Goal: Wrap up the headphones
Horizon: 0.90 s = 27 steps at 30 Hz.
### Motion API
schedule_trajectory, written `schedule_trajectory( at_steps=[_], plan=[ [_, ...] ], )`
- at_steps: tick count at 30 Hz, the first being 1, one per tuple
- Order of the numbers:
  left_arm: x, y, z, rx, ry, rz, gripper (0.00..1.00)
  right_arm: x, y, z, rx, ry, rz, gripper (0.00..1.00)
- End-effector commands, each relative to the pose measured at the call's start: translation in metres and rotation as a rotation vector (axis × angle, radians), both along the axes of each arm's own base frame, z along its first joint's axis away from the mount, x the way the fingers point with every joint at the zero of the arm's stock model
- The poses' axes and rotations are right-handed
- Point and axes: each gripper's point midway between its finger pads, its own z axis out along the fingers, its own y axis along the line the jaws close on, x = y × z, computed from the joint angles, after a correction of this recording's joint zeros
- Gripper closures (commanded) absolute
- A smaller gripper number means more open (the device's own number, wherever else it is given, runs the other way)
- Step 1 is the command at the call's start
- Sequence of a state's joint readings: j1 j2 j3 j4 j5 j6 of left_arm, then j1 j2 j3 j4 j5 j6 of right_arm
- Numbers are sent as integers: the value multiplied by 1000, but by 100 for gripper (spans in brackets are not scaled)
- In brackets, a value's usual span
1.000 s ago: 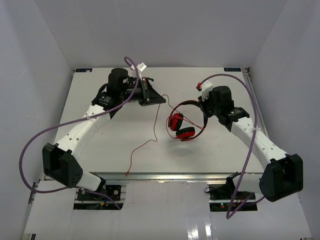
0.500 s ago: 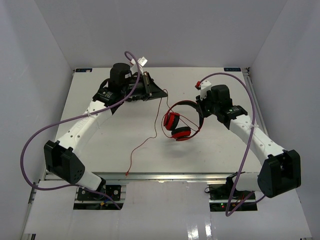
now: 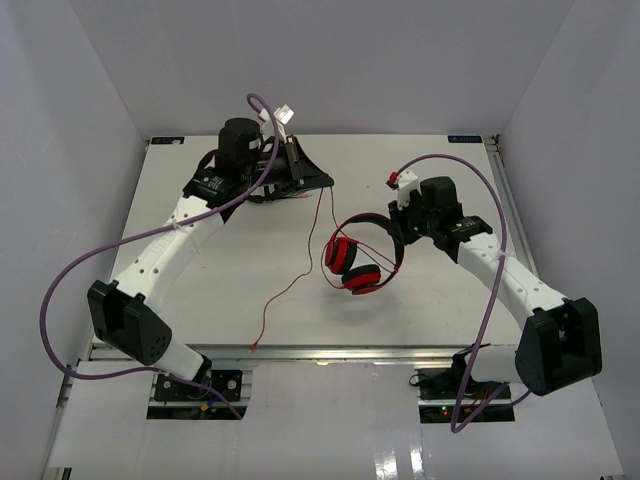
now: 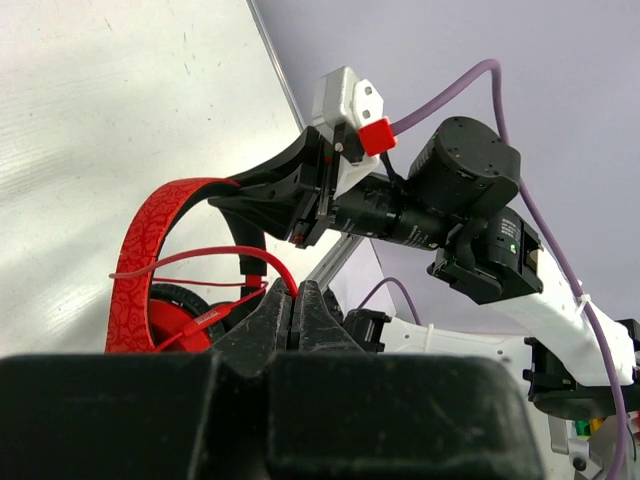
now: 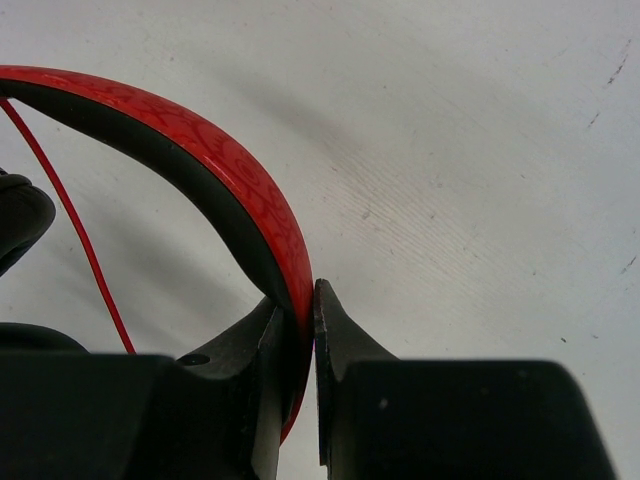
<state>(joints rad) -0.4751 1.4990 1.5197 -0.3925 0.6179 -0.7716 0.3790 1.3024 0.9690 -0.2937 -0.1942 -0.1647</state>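
Top external view, seemingly mid-wrap: right pincer (image 3: 398, 232) clamped on the red headphones (image 3: 345, 255) by the headband (image 3: 365, 218), left pincer (image 3: 324, 185) pinching the thin red cable (image 3: 318, 225), which next likely needs looping around the band.

I can't read any words or numbers anywhere here. On the far edge of the table (image 3: 400, 310) there is one small dark sticker (image 3: 165, 141) near the back left corner. A second sticker (image 3: 462, 138) sits near the back right corner. The print on both is too tiny to make out. A little white tag (image 3: 287, 112) hangs on the purple cable (image 3: 43, 318) by the left arm, and it is too small to read. The red band of the headphones (image 5: 230, 185) has a swirly pattern, not letters.
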Motion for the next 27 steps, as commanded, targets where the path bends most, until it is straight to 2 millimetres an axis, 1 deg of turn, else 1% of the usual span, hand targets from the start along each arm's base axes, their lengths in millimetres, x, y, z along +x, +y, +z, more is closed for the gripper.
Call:
schedule_trajectory(
  at_steps=[1,6,12,16,19,24,27],
  plan=[
    [-1,2,25,-22,-61,-1,100,1,4,14,39,-42,20,92],
    [-2,1,25,-22,-57,-7,100,2,0,9,21,-45,9,92],
    [-5,-2,23,-29,-38,-33,100,11,-5,11,12,-56,-49,92],
    [-13,-5,19,-47,4,-69,100,23,-8,14,22,-55,-118,92],
    [-19,-6,16,-67,38,-95,100,36,-10,17,18,-56,-175,92],
    [-25,-9,15,-96,79,-116,100,55,-11,19,34,-44,-256,92],
    [-26,-14,9,-100,108,-123,100,65,-13,18,53,-30,-332,92]
  ],
)
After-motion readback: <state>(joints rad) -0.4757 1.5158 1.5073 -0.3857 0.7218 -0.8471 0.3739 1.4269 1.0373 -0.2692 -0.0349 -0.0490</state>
